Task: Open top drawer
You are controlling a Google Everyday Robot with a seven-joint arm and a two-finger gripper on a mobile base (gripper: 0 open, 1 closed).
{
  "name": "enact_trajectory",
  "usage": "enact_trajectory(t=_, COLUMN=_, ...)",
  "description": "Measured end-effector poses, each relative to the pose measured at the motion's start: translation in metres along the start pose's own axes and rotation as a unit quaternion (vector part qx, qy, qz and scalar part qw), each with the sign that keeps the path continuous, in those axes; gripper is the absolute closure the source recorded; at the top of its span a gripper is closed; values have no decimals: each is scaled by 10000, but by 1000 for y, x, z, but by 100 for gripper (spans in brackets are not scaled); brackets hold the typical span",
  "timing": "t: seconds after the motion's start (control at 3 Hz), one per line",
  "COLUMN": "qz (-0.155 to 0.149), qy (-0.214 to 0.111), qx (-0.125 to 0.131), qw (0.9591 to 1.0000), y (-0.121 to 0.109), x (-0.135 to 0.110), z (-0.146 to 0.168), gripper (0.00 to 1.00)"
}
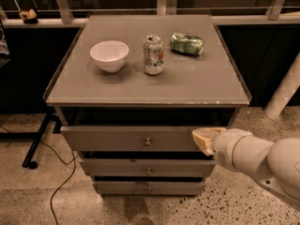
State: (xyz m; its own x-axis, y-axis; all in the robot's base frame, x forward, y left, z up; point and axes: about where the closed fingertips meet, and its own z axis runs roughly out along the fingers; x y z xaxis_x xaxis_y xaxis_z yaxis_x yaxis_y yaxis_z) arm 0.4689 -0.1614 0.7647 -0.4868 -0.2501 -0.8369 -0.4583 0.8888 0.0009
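Note:
The top drawer (117, 138) is a wide grey panel just under the tabletop, with a small round metal knob (147, 142) at its centre. It stands pulled out a little from the cabinet, with a dark gap above it. Two narrower grey drawers (140, 167) sit below it, each with a small knob. My gripper (202, 138) comes in from the lower right on a white arm. Its tan tip is at the right part of the top drawer's front, right of the knob.
On the grey tabletop (187, 83) stand a white bowl (109, 55), an upright soda can (153, 55) and a crushed green can (187, 43) lying on its side. A black stand leg and cable (42, 139) lie on the floor at the left. A white post (286, 93) stands at the right.

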Motion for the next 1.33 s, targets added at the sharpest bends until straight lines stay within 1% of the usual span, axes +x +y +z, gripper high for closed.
enact_trajectory(t=0.33, qz=-79, qy=-32, qx=37, qw=10000, y=-1, x=-3, z=4, gripper=100)
enact_trajectory(t=0.67, qz=-120, qy=-121, qx=160, qw=9997, y=-17, x=-2, z=14, gripper=100)
enact_trajectory(t=1.0, qz=-53, qy=-163, qx=356, qw=9992, y=-37, x=7, z=26, gripper=100)
enact_trajectory(t=1.33, qz=141, qy=-195, qx=569, qw=9981, y=-58, x=19, z=38, gripper=100)
